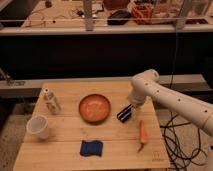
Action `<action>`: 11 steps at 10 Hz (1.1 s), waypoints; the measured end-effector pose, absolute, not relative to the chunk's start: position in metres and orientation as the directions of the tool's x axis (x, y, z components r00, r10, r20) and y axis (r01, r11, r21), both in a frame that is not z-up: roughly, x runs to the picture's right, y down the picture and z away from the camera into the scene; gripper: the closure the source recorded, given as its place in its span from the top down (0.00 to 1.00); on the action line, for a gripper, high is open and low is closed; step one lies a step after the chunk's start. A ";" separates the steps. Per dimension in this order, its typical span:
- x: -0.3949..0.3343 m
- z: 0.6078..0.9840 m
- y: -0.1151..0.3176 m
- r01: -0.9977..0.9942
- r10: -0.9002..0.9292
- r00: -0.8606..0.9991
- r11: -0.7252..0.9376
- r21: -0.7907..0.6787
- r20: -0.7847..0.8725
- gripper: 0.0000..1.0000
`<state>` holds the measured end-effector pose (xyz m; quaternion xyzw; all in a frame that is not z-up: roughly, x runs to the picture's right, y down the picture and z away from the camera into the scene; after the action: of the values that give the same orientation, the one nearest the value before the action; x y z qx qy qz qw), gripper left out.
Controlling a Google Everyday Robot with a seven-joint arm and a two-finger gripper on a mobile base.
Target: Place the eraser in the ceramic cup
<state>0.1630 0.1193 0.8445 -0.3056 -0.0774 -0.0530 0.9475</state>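
The eraser, a small black block with a thin pale stripe, lies on the wooden table just right of the orange bowl. My gripper hangs from the white arm directly at the eraser's upper right end, still some way above it. The ceramic cup, plain white and upright, stands near the table's left edge, far from the gripper.
An orange bowl sits mid-table between eraser and cup. A small clear glass bottle stands behind the cup. A carrot lies at the right front, a blue pad at the front. Cables hang off the right side.
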 end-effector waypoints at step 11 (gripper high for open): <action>0.149 0.868 0.143 0.221 -0.094 0.966 0.783 -0.582 0.240 0.80</action>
<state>0.1493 0.1434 0.8675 -0.3189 -0.0993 -0.0839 0.9388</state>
